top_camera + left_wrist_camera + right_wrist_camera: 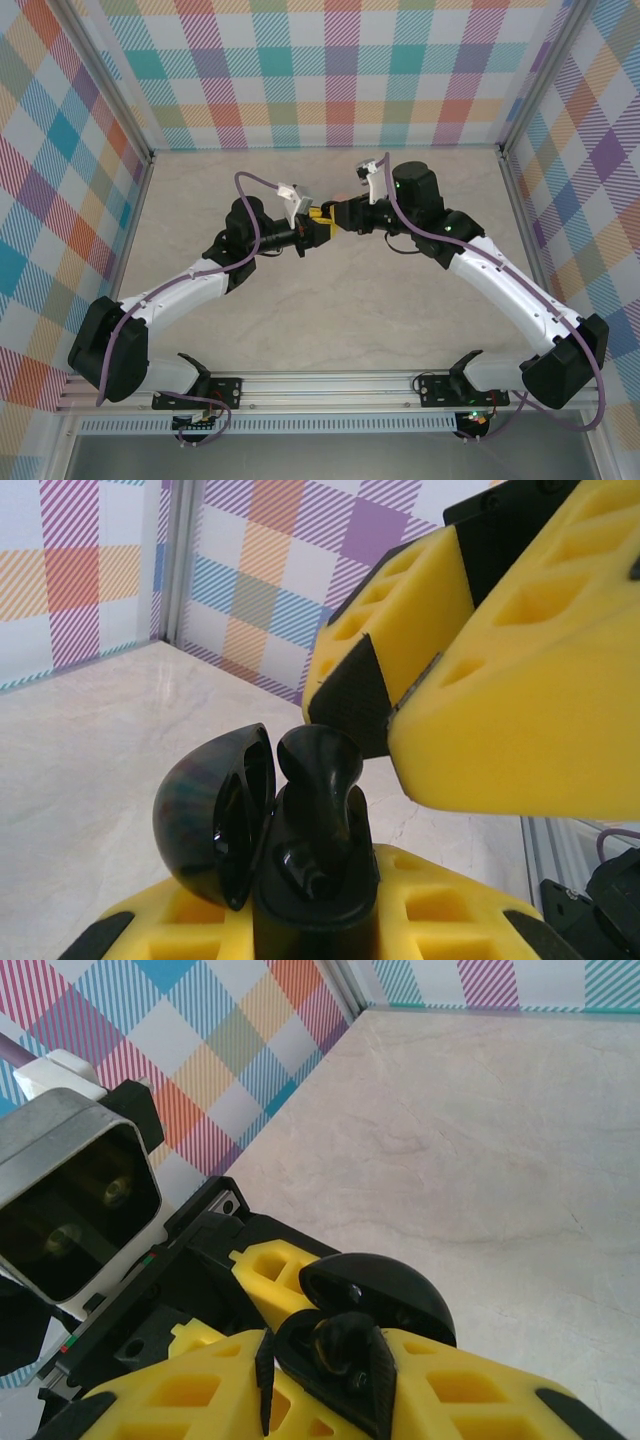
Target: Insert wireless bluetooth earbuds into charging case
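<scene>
At the middle of the table [200, 200], held clear of its surface, the left gripper [316, 226] is clamped on the base of a black charging case [312, 905], a yellow finger on either side; the case stands open, its domed lid [195, 815] hinged back; one black earbud [318, 768] sits in the base, its rounded end rising above the rim; what else the wells hold is hidden. The right gripper [325, 1385] hangs over the case, its black pads [352, 692] just beside the earbud's top; whether they pinch it or stand slightly parted cannot be told.
</scene>
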### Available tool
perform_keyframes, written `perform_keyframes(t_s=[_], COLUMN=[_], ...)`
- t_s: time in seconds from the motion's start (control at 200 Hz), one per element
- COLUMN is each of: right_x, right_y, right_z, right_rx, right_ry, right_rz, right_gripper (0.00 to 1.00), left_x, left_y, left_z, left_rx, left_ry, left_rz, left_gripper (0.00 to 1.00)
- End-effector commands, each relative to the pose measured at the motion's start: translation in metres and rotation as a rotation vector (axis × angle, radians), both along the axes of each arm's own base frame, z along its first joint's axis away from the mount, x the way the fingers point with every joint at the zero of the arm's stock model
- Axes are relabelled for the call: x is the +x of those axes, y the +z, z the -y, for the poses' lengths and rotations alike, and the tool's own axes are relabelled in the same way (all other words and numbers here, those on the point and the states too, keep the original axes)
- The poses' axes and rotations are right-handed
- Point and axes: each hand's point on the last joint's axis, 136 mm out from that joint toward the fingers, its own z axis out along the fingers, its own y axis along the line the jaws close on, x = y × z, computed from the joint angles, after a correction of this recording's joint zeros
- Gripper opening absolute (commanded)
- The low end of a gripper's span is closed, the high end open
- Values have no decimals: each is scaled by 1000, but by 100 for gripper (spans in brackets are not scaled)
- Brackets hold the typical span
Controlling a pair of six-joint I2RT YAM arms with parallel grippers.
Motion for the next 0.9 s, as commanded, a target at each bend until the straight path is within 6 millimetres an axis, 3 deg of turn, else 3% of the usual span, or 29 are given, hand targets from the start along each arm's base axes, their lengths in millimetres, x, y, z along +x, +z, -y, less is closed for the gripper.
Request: perform_keyframes(t_s=[0.0, 0.65, 0.895], right_x=[-7, -14, -2], right_y=[20, 25, 25], right_z=[-2, -9, 5], right_rx=[19, 42, 9], right_ry=[33, 84, -27], right_rz=[36, 36, 53], right_gripper=[33, 33, 33], left_x=[-2, -1, 0], left_y=[28, 25, 26], left_z=[1, 1, -1], left_rx=[-35, -21, -15], left_ry=[6, 2, 25], left_rz=[70, 64, 70], left_gripper=[10, 9, 9])
